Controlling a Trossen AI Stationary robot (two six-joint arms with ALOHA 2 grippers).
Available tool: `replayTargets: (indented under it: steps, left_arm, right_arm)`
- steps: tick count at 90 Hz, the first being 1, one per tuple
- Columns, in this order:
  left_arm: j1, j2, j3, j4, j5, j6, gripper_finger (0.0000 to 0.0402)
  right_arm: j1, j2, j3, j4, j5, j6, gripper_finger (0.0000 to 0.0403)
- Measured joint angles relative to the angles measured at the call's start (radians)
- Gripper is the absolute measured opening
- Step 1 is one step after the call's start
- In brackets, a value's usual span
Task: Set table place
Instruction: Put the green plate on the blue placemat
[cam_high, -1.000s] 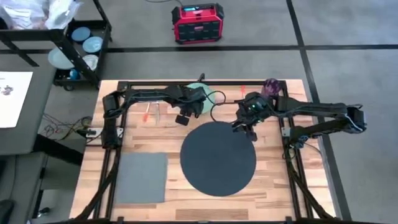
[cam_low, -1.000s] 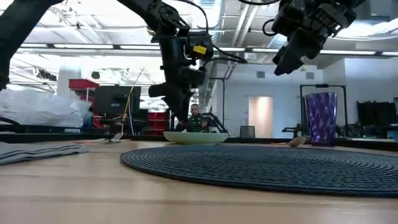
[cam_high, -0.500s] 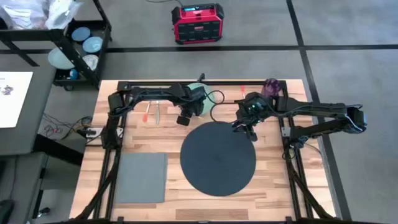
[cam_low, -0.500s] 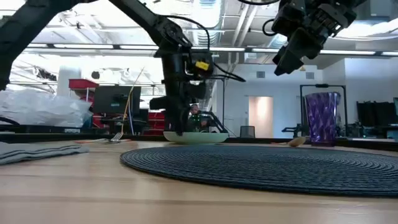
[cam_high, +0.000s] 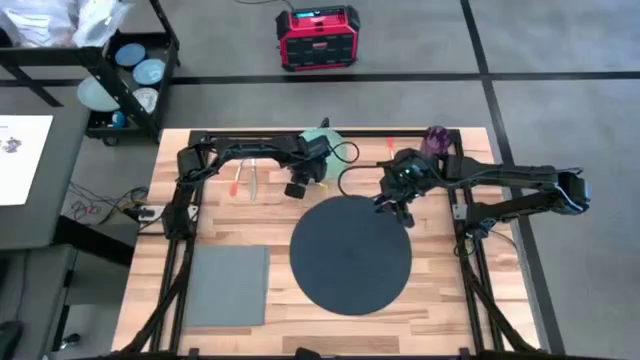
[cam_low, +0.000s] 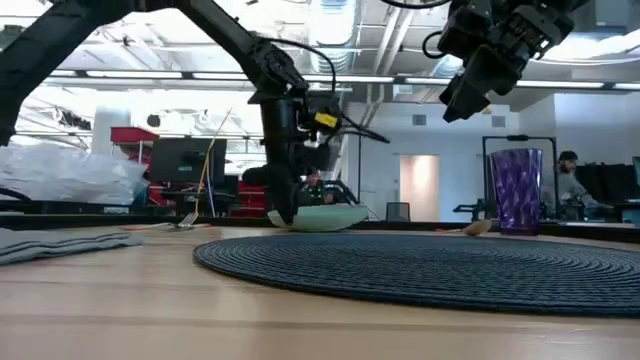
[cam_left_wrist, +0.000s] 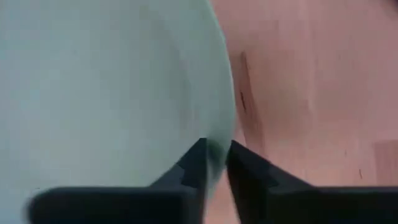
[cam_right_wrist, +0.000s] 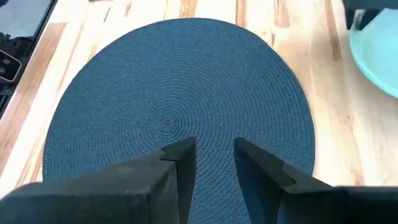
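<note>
We see the left gripper (cam_left_wrist: 214, 163) pinching only the thin rim of the pale green plate (cam_low: 322, 217), just behind the dark round mat (cam_high: 350, 255), so it may slip out; right gripper (cam_right_wrist: 214, 163) hovers slack-jawed, empty.

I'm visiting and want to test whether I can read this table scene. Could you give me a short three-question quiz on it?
1. True or false: the left pincer grips the rim of the pale green round plate.
2. Where does the right pincer hang? A) above the large dark round woven mat; B) over the grey square napkin; C) inside the purple ribbed cup.
3. Fill in: in the low view the plate is ____, one edge raised off the light wooden table.

Key: 1 true; 2 A; 3 tilted.
</note>
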Motion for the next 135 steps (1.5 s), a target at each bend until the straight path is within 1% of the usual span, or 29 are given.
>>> replayTargets:
  steps: [8, 22, 34, 41, 50, 55, 60, 77, 90, 99, 107, 118, 129, 135]
  left_arm:
    - [0.003, -0.004, 0.003, 0.011, -0.009, -0.001, 0.0005]
    - [-0.010, -0.008, 0.002, -0.021, -0.145, -0.001, 0.0001]
    - [-0.048, -0.049, 0.002, -0.073, -0.149, -0.018, 0.0000]
    - [-0.084, -0.079, 0.002, -0.074, -0.143, -0.026, 0.0000]
    - [-0.139, -0.119, 0.002, -0.072, -0.136, -0.052, 0.0000]
    - [-0.174, -0.138, 0.002, -0.070, -0.139, -0.071, 0.0000]
    - [-0.213, -0.151, 0.002, -0.070, -0.142, -0.090, 0.0000]
    - [-0.370, -0.174, 0.002, -0.058, -0.141, -0.168, 0.0000]
    - [-0.509, -0.175, 0.002, -0.020, -0.144, -0.205, 0.0000]
    - [-0.587, -0.175, 0.002, 0.001, -0.135, -0.234, 0.0000]
    - [-0.626, -0.168, 0.002, 0.016, -0.137, -0.266, 0.0000]
    - [-0.635, -0.153, 0.002, 0.018, -0.122, -0.287, 0.0000]
    - [-0.630, -0.120, 0.003, 0.013, -0.029, -0.298, 0.0000]
    - [-0.629, -0.105, 0.003, 0.008, -0.017, -0.273, 0.0000]
  right_arm:
    - [0.008, 0.000, 0.000, 0.000, -0.001, 0.001, 0.0097]
    - [0.015, -0.007, 0.000, -0.015, -0.001, 0.007, 0.0097]
    - [0.011, -0.053, 0.000, -0.062, 0.002, 0.007, 0.0097]
    - [0.009, -0.109, -0.001, -0.101, 0.046, 0.007, 0.0093]
    - [-0.003, -0.196, -0.001, -0.221, 0.109, 0.029, 0.0078]
    - [-0.012, -0.251, -0.002, -0.314, 0.124, 0.061, 0.0068]
    - [-0.016, -0.309, -0.016, -0.356, 0.129, 0.108, 0.0059]
    - [-0.014, -0.492, -0.090, -0.362, 0.130, 0.191, 0.0048]
    - [-0.014, -0.563, -0.090, -0.364, 0.161, 0.207, 0.0048]
    - [-0.014, -0.580, -0.090, -0.366, 0.164, 0.207, 0.0048]
    - [-0.014, -0.576, -0.090, -0.366, 0.164, 0.207, 0.0048]
    - [-0.014, -0.561, -0.090, -0.339, 0.164, 0.196, 0.0048]
    - [-0.014, -0.549, -0.100, -0.295, 0.165, 0.181, 0.0048]
    - [-0.014, -0.545, -0.108, -0.274, 0.165, 0.166, 0.0048]
